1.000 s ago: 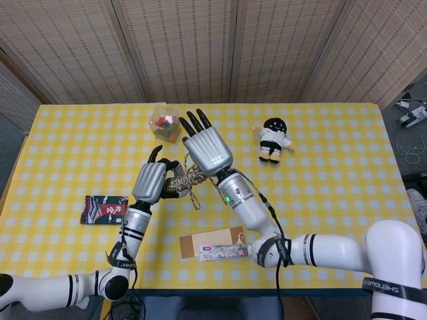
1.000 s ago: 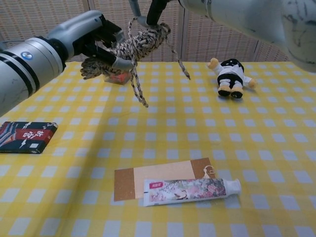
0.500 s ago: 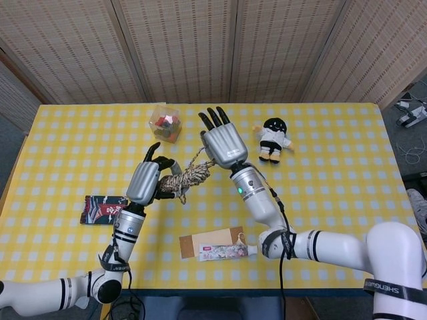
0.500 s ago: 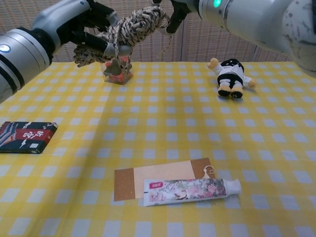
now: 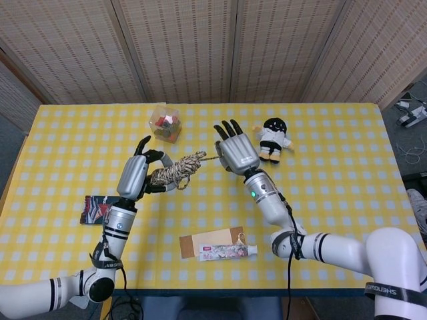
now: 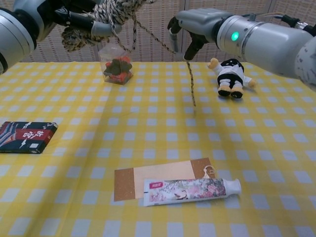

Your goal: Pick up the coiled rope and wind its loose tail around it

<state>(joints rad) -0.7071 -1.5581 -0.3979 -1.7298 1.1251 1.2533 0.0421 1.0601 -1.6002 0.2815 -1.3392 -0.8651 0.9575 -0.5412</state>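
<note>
coiled rope (image 5: 175, 169) gripped in left hand (image 5: 135, 176) fingers (image 5: 155, 157), loose tail (image 6: 189, 84) pinched in right hand (image 6: 190, 29) fingertips

Head view looks steeply down from high — chest view sits low, nearer, facing forward — both share the table (image 5: 333, 200).

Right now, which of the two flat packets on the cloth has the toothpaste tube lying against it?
The tan cardboard packet near the front edge; the toothpaste tube overlaps its near side. The dark red-and-black packet, off to the left, lies alone.

The chest view's top edge crops the coiled rope (image 6: 106, 12) and the left hand (image 6: 59, 12).
</note>
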